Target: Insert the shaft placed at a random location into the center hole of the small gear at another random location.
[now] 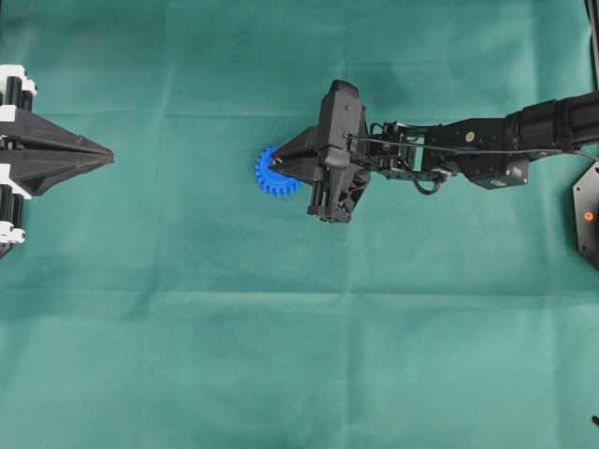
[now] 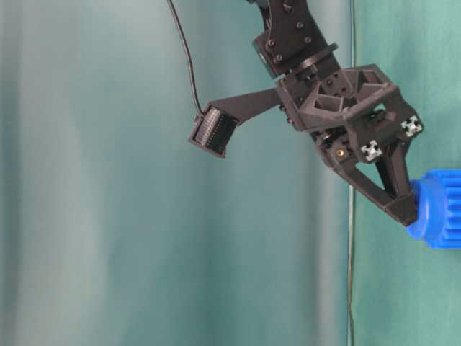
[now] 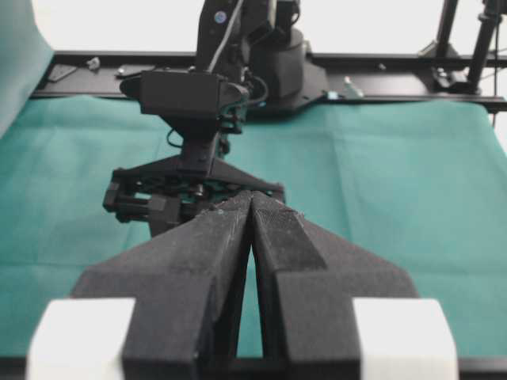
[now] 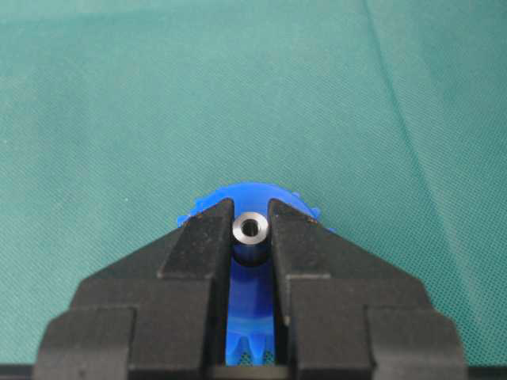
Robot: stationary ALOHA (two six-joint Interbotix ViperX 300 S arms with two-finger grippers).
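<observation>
The small gear (image 1: 270, 180), bright blue and toothed, lies flat on the green cloth near the middle. My right gripper (image 1: 280, 168) reaches over it at a slant from the right, shut on the shaft (image 4: 250, 228), a silvery pin seen end-on between the two fingertips. The shaft stands upright over the middle of the small gear (image 4: 255, 305) and covers the center hole, so I cannot tell how deep it sits. In the table-level view the right gripper (image 2: 408, 214) touches the top of the small gear (image 2: 441, 218). My left gripper (image 1: 109, 157) rests at the far left, shut and holding nothing; its tips (image 3: 252, 198) meet.
Green cloth (image 1: 299, 355) covers the whole table. The right arm (image 3: 198, 158) stands in front of the left wrist camera. A black mount (image 1: 588, 213) sits at the right edge, and a black frame rail (image 3: 396, 79) runs along the far side.
</observation>
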